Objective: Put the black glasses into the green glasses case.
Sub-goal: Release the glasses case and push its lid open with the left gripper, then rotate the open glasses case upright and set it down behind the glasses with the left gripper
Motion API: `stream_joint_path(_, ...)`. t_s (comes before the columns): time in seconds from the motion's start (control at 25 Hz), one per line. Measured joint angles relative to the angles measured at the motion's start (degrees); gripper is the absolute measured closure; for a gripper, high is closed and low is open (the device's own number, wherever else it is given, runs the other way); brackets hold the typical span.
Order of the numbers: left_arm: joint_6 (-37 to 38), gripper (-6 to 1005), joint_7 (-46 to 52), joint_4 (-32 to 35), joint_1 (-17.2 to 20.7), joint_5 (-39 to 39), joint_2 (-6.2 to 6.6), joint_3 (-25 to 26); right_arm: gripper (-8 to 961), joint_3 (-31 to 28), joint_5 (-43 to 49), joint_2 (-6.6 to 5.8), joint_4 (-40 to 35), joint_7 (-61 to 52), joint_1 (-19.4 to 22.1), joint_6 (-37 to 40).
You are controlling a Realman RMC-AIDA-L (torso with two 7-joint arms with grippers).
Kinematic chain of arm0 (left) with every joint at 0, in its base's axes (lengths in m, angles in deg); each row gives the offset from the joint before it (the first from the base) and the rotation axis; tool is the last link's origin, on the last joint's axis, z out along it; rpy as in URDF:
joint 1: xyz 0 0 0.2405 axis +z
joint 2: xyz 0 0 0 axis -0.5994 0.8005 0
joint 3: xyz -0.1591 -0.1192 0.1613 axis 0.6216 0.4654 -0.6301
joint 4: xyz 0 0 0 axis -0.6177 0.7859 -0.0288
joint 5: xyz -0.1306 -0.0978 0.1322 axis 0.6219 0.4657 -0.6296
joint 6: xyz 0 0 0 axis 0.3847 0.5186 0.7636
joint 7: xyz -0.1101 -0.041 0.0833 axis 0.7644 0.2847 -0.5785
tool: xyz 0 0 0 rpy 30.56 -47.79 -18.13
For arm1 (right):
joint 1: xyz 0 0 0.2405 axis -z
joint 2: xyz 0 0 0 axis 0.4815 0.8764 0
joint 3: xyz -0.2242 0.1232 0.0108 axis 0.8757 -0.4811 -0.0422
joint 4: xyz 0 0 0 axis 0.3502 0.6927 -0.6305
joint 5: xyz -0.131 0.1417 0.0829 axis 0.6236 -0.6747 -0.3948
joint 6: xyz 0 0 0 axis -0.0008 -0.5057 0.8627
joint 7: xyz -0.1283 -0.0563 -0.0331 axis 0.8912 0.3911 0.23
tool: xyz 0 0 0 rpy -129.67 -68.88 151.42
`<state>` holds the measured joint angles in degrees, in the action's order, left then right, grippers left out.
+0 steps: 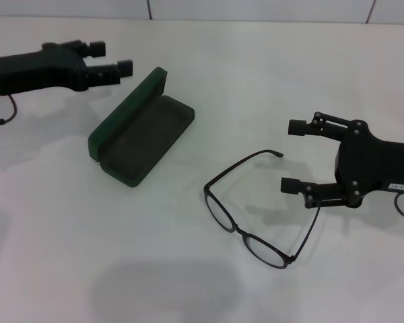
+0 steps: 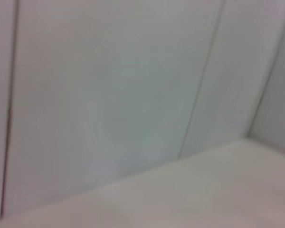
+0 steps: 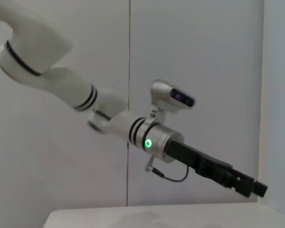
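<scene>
The black glasses (image 1: 256, 208) lie unfolded on the white worktop (image 1: 188, 269), lenses toward the near edge and both temple arms stretching away from it. The right gripper (image 1: 293, 156) hovers at the right side, its 2 fingers (image 1: 297, 126) spread apart and holding nothing. The lower finger reaches over the right-hand temple arm, whose end passes under it behind its tip. The tip of the other temple arm lies in front of the gap between the fingers, a little short of it. The lenses lie apart from the fingers, nearer the camera.

The green glasses case (image 1: 140, 131) lies open to the left of the glasses and apart from them, its lid raised on the far-left side and its dark lining bare.

The left gripper (image 1: 114, 59) hovers at the far left, just beyond the lid of the case, its 2 fingers parted and empty. In the right wrist view the left arm (image 3: 85, 99) reaches across before a pale wall (image 3: 204, 57), with the left gripper at its end. The left wrist view shows only wall and a strip of worktop.
</scene>
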<state>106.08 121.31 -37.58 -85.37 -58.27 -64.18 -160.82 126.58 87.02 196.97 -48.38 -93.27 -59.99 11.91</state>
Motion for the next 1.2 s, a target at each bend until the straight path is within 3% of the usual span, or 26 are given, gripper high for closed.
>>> stream_joint_path(0.12, -1.4, 154, 3.4, -4.0, -3.0, -7.6, -1.25, 0.0, 63, 0.0, 0.0, -0.1, 0.2, 0.0, 0.0, -0.3)
stream_joint_path(0.36, -4.7, 154, 4.8, -7.1, -5.9, -14.4, -4.26, -0.1, 63, 0.0, 0.0, 0.04, 0.1, 0.3, 0.0, -1.5)
stream_joint_path(0.88, -14.5, 155, 11.0, -3.4, -9.5, -23.6, -4.65, -0.1, 64, 0.1, 0.7, 0.24, 0.0, 0.7, 0.1, -2.0)
stream_joint_path(1.2, -14.2, 198, 10.5, -1.7, -9.9, -24.0, -4.4, -0.1, 64, 0.0, 0.8, 0.6, 0.1, 1.8, 0.4, -2.0)
